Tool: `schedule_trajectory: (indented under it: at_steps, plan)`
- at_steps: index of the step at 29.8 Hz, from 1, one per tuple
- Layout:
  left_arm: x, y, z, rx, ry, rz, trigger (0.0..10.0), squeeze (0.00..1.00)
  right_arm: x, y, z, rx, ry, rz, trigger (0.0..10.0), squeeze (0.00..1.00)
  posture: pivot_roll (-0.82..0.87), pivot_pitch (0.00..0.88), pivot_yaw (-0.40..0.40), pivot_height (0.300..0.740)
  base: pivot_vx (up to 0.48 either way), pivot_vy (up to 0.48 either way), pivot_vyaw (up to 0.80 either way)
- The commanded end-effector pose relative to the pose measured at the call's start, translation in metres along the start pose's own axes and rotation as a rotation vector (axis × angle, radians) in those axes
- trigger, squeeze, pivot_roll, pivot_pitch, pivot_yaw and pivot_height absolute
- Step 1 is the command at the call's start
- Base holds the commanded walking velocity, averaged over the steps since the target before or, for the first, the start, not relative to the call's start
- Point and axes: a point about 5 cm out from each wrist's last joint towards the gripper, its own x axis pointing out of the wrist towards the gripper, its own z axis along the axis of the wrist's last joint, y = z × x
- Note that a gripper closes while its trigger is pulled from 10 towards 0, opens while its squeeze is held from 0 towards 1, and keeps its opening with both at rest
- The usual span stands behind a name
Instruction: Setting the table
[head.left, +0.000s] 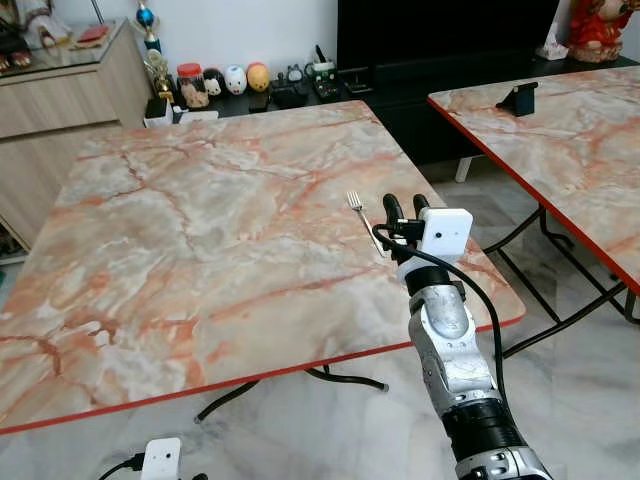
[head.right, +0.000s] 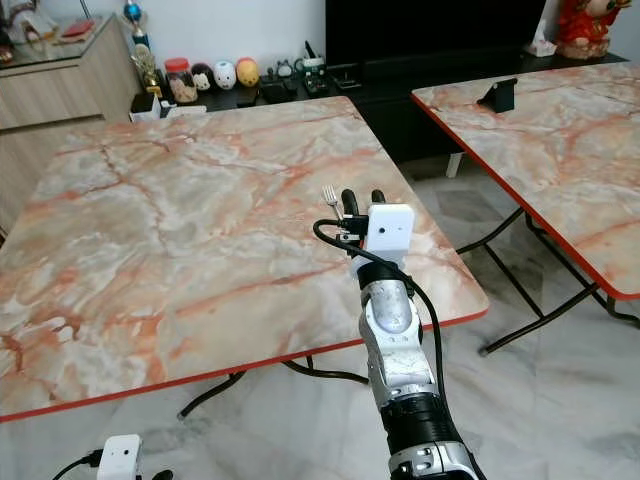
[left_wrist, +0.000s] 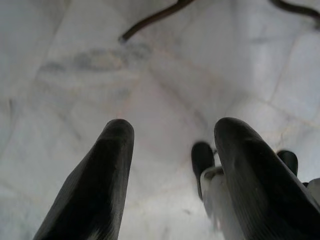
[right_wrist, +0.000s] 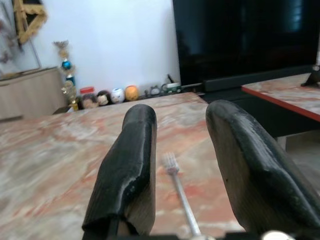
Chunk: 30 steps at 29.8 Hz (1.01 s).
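A marble-patterned desk (head.left: 200, 250) with a red edge stands in front of the robot. A silver fork (head.left: 362, 218) lies flat on it near the right-hand edge, tines pointing away from the robot toward the far wall.

The right end effector (head.left: 405, 208) reaches out over that part of the desk, well above the surface, with a white camera box on its wrist. Its two black fingers (right_wrist: 130, 170) stand apart, and in the right wrist view the handle runs down the gap between them without touching either finger.

The left end effector (left_wrist: 170, 175) hangs low beside the robot, below desk height, pointing at the pale tiled floor (left_wrist: 100, 75); its fingers are apart with nothing between them. A dark curved desk leg shows on the floor beyond it.

A second marble desk (head.left: 560, 140) stands well apart to the right, carrying a small dark phone stand (head.left: 519, 97). Behind the first desk a low dark shelf (head.left: 300, 95) under a black television (head.left: 440, 30) holds a row of small figurines (head.left: 235, 78) and a red-lidded jar (head.left: 190, 85). A wooden cabinet (head.left: 60, 110) stands at the far left
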Motion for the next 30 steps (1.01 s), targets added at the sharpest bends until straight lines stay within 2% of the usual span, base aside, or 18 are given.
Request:
schedule_trajectory:
  at_steps: [1,10,17,26,30]
  plan:
    - [0.000,-0.001,-0.002,0.008,0.013,-0.005,10.0,0.00,0.000,-0.004,0.000,-0.009,0.004,-0.011,10.0,0.00,-0.07,0.000,0.061,0.740,0.285,0.000,0.00]
    - [0.000,-0.001,-0.002,0.006,0.014,-0.007,10.0,0.00,0.000,-0.004,0.000,-0.019,0.006,-0.007,10.0,0.00,-0.07,0.000,0.060,0.740,0.287,0.000,0.00]
    - [0.000,-0.001,-0.002,0.007,0.013,-0.008,10.0,0.00,-0.001,-0.005,-0.001,-0.022,0.013,-0.008,10.0,0.00,-0.07,0.000,0.060,0.740,0.288,0.000,0.66]
    - [0.000,-0.001,-0.002,0.013,0.014,-0.001,10.0,0.00,-0.001,-0.006,-0.003,-0.014,0.029,-0.011,10.0,0.00,-0.07,0.000,0.059,0.740,0.000,0.000,0.00]
    - [0.000,-0.001,-0.002,0.014,0.015,-0.001,10.0,0.00,-0.002,-0.011,-0.011,-0.051,0.100,-0.036,10.0,0.00,-0.07,0.000,0.060,0.740,0.000,0.000,0.00]
